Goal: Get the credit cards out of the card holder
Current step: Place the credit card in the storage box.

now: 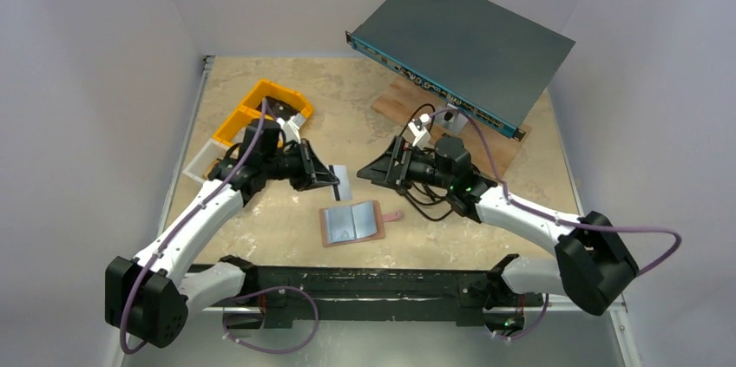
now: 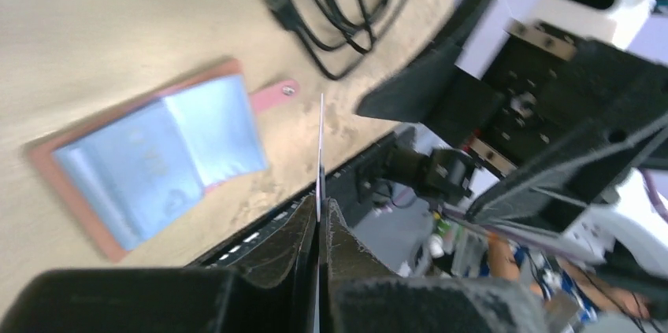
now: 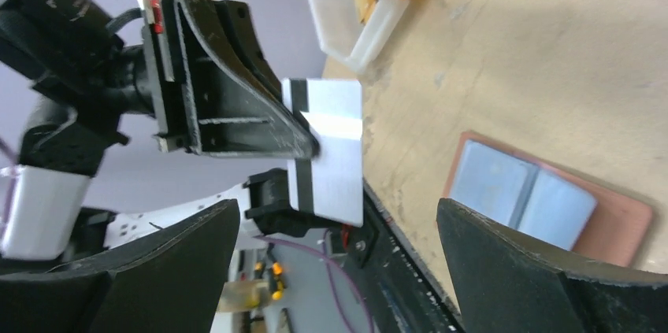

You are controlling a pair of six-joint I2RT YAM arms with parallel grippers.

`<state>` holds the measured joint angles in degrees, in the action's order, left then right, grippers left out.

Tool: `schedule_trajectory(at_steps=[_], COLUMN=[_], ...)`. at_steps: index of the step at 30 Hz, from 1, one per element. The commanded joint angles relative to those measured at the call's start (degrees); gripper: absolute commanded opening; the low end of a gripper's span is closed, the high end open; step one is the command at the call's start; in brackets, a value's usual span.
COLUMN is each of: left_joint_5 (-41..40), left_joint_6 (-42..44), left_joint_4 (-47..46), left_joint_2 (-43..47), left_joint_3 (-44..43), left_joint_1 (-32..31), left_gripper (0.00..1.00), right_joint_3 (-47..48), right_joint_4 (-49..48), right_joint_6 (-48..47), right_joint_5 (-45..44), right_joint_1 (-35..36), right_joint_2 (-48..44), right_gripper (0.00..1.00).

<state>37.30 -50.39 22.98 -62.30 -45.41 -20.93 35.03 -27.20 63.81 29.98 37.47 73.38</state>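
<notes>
The tan-brown card holder [image 1: 353, 224] lies open and flat on the table, its pale blue-grey inside up and its snap tab to the right; it also shows in the left wrist view [image 2: 150, 164] and the right wrist view [image 3: 543, 203]. My left gripper [image 1: 332, 180] is shut on one pale credit card [image 1: 343, 181] with a dark stripe and holds it in the air above and behind the holder. That card shows edge-on in the left wrist view [image 2: 321, 152] and face-on in the right wrist view [image 3: 331, 148]. My right gripper [image 1: 371, 172] is open and empty, facing the card.
Yellow bins [image 1: 260, 107] and a white bin [image 1: 204, 160] stand at the back left. A grey rack unit [image 1: 460, 46] leans on a wooden board [image 1: 408, 107] at the back right. Black cables [image 1: 434, 202] lie under the right arm.
</notes>
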Motion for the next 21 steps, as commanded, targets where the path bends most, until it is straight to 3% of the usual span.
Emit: schedule_trajectory(at_steps=[1, 5, 14, 21], left_joint_5=[-15.1, -25.2, -30.2, -32.4], left_joint_6=[3.3, 3.8, 3.5, 3.4], left_joint_4=[12.6, 19.5, 19.9, 14.5], left_joint_2=[1.7, -0.3, -9.1, -19.1], left_joint_3=[-6.6, -12.1, -19.4, -23.2], left_joint_1=[2.5, 5.5, 17.2, 25.8], left_gripper=[0.00, 0.00, 0.00, 0.00], right_joint_3=[3.3, 3.9, 5.0, 6.4], right_joint_4=[13.6, 18.1, 22.7, 24.8], right_joint_6=[-9.9, -13.2, -18.1, -21.8], right_joint_5=[-8.6, -12.1, -12.6, -12.7], right_joint_1=[-0.1, -0.2, -0.2, -0.2], right_joint_2=[-5.0, -6.8, -7.7, -7.0], right_gripper=[0.99, 0.99, 0.99, 0.99])
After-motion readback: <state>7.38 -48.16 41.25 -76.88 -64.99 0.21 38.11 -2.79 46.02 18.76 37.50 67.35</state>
